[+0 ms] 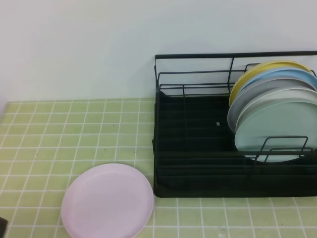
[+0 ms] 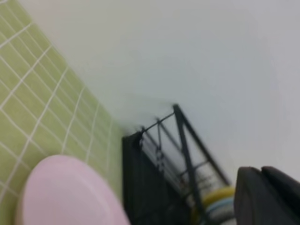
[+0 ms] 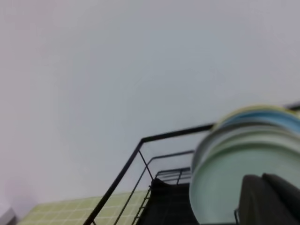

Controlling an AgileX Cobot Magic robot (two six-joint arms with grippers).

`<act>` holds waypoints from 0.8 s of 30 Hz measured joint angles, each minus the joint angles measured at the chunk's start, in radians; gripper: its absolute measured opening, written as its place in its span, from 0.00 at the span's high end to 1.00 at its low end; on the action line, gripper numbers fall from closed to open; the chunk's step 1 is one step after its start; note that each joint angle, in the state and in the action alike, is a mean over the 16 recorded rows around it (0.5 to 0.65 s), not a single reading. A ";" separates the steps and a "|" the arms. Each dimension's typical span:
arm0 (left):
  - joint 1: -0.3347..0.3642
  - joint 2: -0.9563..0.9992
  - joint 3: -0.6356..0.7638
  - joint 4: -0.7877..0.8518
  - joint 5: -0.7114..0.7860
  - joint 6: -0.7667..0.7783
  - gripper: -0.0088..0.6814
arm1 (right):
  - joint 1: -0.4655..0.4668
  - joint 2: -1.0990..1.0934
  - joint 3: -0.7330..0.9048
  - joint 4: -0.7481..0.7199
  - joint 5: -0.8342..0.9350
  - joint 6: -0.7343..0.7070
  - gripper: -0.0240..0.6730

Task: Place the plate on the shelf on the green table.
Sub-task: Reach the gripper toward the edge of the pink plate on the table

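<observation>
The pale pink plate [image 1: 107, 201] lies flat on the green table [image 1: 74, 129], just left of the front left corner of the shelf [image 1: 198, 148], a black wire rack. In the left wrist view the plate [image 2: 65, 192] shows at the bottom left, with the shelf [image 2: 154, 187] beyond it. My left gripper [image 2: 261, 171] shows as dark fingers pressed together at the lower right, shut and empty, apart from the plate. My right gripper [image 3: 262, 178] is likewise shut and empty, in front of the shelf [image 3: 140, 154]. Neither gripper shows clearly in the high view.
Several plates stand upright in the right part of the shelf: yellow [image 1: 267, 67], blue, grey and a pale mint-green one [image 1: 277, 126] in front. The left part of the rack's black tray [image 1: 193, 124] holds nothing. A plain white wall rises behind.
</observation>
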 joint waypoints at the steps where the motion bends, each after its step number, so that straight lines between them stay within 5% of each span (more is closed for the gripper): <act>1: 0.000 0.000 0.000 -0.003 0.017 0.023 0.99 | 0.000 0.001 -0.019 -0.003 0.031 -0.028 0.97; 14: 0.000 0.095 -0.100 0.018 0.223 0.315 0.99 | 0.000 0.184 -0.237 -0.085 0.344 -0.292 0.97; 24: 0.000 0.389 -0.312 0.273 0.367 0.394 0.99 | 0.000 0.443 -0.334 -0.087 0.416 -0.361 0.97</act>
